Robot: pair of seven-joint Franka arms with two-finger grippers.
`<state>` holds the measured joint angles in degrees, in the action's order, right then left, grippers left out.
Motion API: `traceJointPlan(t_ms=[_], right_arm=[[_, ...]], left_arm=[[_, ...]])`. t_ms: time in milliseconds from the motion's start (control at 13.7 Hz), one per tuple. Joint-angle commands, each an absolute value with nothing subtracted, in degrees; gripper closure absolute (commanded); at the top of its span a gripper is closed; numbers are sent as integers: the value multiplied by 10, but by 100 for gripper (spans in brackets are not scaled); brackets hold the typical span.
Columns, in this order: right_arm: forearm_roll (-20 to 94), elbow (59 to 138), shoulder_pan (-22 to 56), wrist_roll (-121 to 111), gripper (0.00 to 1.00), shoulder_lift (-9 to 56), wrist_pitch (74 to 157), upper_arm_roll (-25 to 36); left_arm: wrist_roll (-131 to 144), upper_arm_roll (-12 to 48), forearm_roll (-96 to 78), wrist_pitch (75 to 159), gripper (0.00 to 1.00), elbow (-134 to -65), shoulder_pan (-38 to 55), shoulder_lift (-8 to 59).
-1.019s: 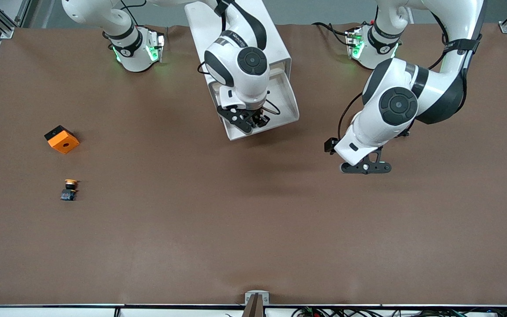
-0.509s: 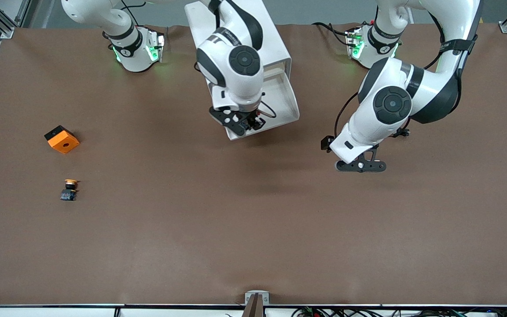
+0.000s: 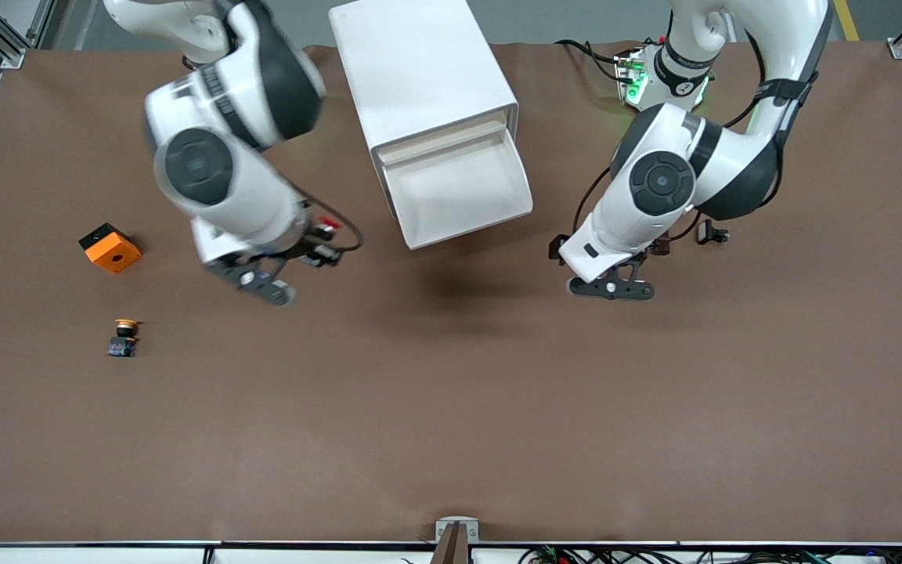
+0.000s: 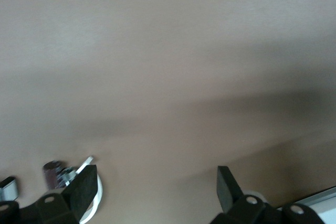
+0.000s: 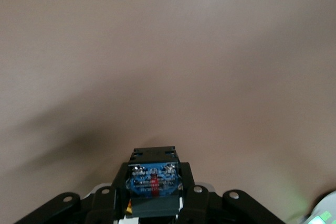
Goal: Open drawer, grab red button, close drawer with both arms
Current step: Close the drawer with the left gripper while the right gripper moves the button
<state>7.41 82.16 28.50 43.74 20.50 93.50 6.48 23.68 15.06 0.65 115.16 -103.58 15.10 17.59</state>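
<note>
Only from the right wrist: right claw (image 5: 153, 203) grips the button (image 5: 153, 182); left claw (image 4: 152, 192) wide.

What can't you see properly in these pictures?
- Front view: the right gripper is smeared and tucked under its own arm, so the button's red cap barely shows.
- Right wrist view: only the button's body shows; its cap is hidden.
- Front view: the open drawer looks bare, but the cabinet hides its inner end.
</note>
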Motion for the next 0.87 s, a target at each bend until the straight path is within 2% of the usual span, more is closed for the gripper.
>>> traceJointPlan(t_ms=[0,218,509,655,801], right_arm=[[49,849,214,298,100,195,941,53],[7,927,147,165,100,191,1045,53],[7,1092,50,21,100,186,1274,52],[10,1150,14,-17,100,194,1377,51],[16,1158,-11,-24,100,221,1397,48]], left_arm=[[256,166,8,1190,0,-1034,154,204],[368,167,8,1211,0,-1032,187,231],[439,167,8,1223,0,-1031,222,256],[458,167,7,1228,0,-1031,241,266],[475,168,8,1230,0,-1032,250,273]])
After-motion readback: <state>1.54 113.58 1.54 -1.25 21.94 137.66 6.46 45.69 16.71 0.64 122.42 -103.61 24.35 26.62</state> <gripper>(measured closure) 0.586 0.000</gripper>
